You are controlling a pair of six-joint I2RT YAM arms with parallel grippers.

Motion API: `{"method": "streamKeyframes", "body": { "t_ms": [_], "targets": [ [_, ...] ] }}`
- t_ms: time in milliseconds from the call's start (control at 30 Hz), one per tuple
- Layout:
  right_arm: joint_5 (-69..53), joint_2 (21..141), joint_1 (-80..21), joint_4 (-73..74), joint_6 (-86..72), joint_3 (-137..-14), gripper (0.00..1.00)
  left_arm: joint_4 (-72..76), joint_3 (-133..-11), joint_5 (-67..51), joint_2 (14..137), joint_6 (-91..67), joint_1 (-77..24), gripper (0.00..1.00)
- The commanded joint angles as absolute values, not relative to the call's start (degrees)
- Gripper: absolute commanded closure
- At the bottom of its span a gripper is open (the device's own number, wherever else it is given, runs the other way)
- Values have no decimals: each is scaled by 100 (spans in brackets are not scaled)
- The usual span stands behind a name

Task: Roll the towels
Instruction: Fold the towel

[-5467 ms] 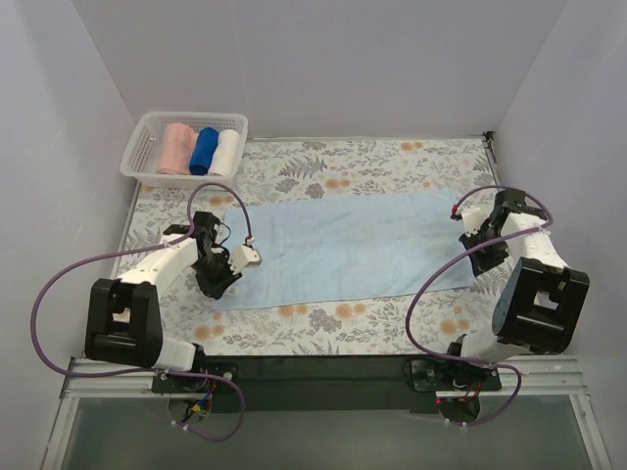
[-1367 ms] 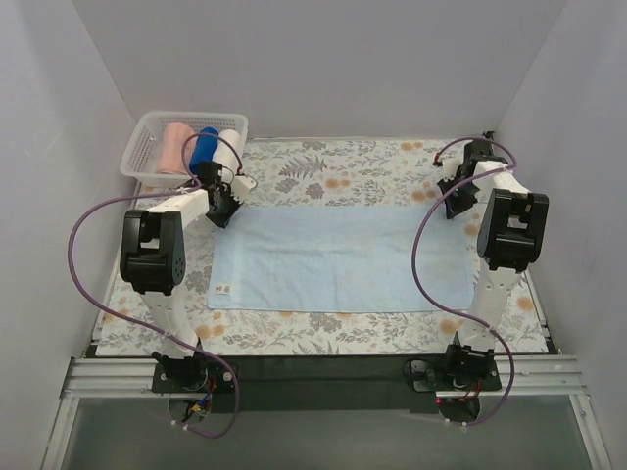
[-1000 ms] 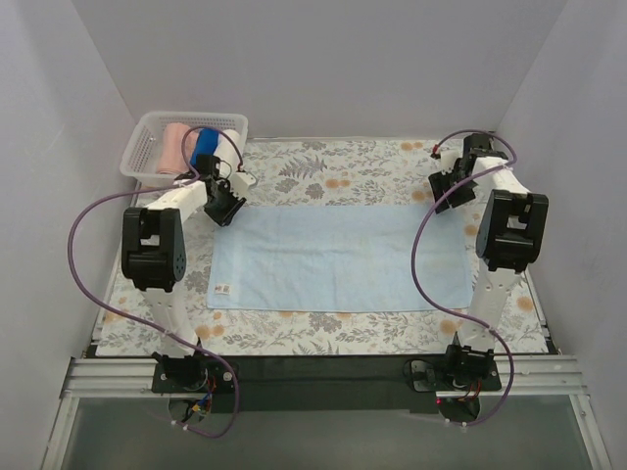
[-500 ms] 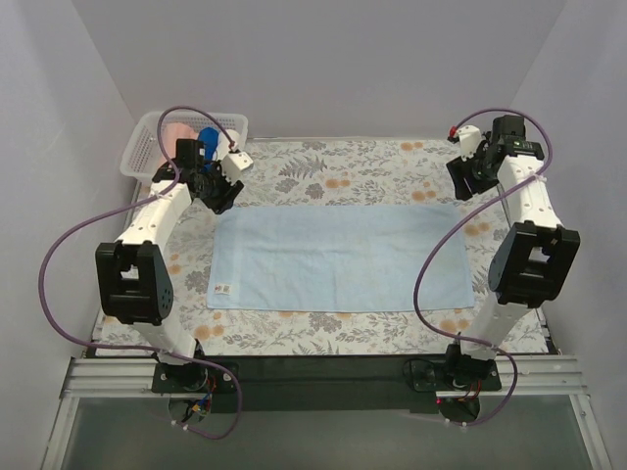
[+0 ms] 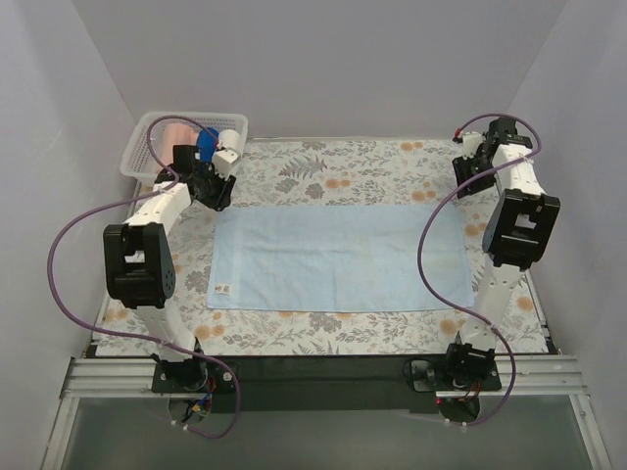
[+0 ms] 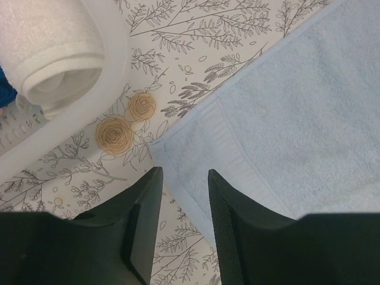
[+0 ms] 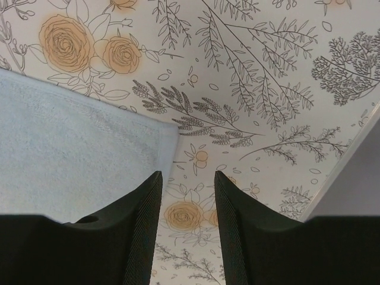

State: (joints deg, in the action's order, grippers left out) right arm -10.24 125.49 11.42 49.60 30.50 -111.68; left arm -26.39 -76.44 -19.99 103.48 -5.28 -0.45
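Note:
The light sky-blue towel (image 5: 338, 257) lies flat and spread out on the flowered table cover, with a small tag (image 5: 223, 289) at its near left corner. My left gripper (image 5: 217, 189) is open and empty over the towel's far left corner (image 6: 163, 145); the jaws (image 6: 184, 175) straddle the towel's edge. My right gripper (image 5: 466, 179) is open and empty just past the far right corner (image 7: 169, 133), over bare cover (image 7: 187, 175). The salmon-pink towel (image 5: 174, 131) sits rolled in the basket, partly hidden by my left arm.
A white basket (image 5: 139, 147) stands at the far left corner and also holds a dark blue roll (image 5: 206, 141) and a white roll (image 5: 231, 139). The white roll (image 6: 53, 53) and basket rim (image 6: 113, 71) lie close to my left gripper. Grey walls (image 7: 356, 184) close in on three sides.
Both arms have gone from the towel's near side to its far corners, and the towel now lies flat. In the last half second both grippers shifted slightly outward at those corners.

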Motion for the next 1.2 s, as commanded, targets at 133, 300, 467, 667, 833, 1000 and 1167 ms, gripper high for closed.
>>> {"method": "streamKeyframes", "body": {
  "t_ms": [133, 300, 467, 667, 833, 1000, 1167],
  "targets": [
    [-1204, 13147, 1143, 5080, 2760, -11680, 62, -2294, -7594, -2584, 10336, -949, 342, 63],
    [-1354, 13315, 1099, 5054, 2672, -11654, 61, -2294, -7497, -2628, 10336, -967, 439, 59],
    [-1301, 13473, 1055, 4957, 2584, -11558, 61, -2303, -7383, -2637, 10318, -923, 492, 55],
    [-1283, 13509, 958, 4878, 2610, -11286, 65, -2320, -7321, -2645, 10415, -967, 545, 52],
    [-1380, 13465, 940, 4860, 2663, -11153, 90, -2294, -7330, -2681, 10626, -1124, 562, 51],
    [-1441, 13316, 940, 4860, 2716, -11083, 99, -2031, -7295, -2584, 10793, -1353, 554, 50],
    [-1503, 13254, 940, 4869, 2725, -11100, 99, -1759, -7339, -2408, 10933, -1512, 554, 52]
  ]
}}
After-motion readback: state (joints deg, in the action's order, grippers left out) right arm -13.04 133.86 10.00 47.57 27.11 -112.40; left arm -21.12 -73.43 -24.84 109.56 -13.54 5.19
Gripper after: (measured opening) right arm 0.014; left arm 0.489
